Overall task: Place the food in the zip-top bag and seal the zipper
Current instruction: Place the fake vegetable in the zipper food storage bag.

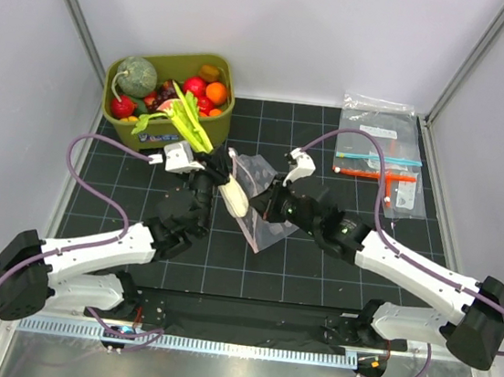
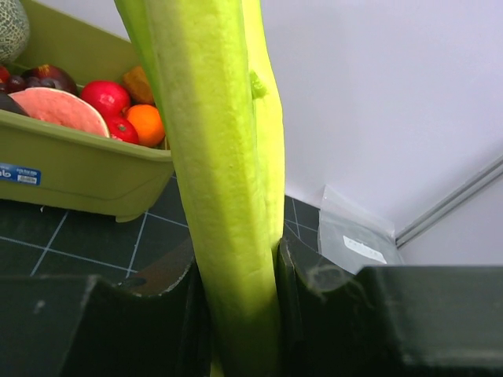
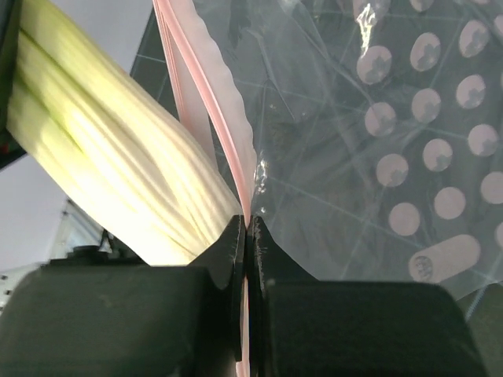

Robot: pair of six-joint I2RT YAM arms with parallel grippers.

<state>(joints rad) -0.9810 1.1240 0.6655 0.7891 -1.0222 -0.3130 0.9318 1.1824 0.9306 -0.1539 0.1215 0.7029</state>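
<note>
Left gripper [image 2: 240,275] is clamped on the green-white plastic toy celery [image 1: 233,191] mid-stalk, just in front of the olive-green plastic bin [image 1: 169,58]. The leafy end overlaps the bin's front rim and the white end points away from the bin. We read that tilt as lining up the narrow end for entry into the soft crinkly transparent zip-top bag [image 1: 262,217], which sits a little further front-right of the bin.

Right gripper [image 3: 246,236] is pinched tight on the thin pinkish press-seal zipper strip [image 3: 224,126] at the bag's mouth. We judge this hold keeps the mouth edge up and steady over the black gridded tabletop [image 1: 224,268] so the celery can slide in.

The white tip lies right at the mouth; we cannot tell if it is inside. The zipper is not sealed yet.

Other colourful toy fruits [image 1: 200,90] sit in the bin. Flat clear bags with blue and orange strips [image 1: 381,149] lie well right of the bin.
</note>
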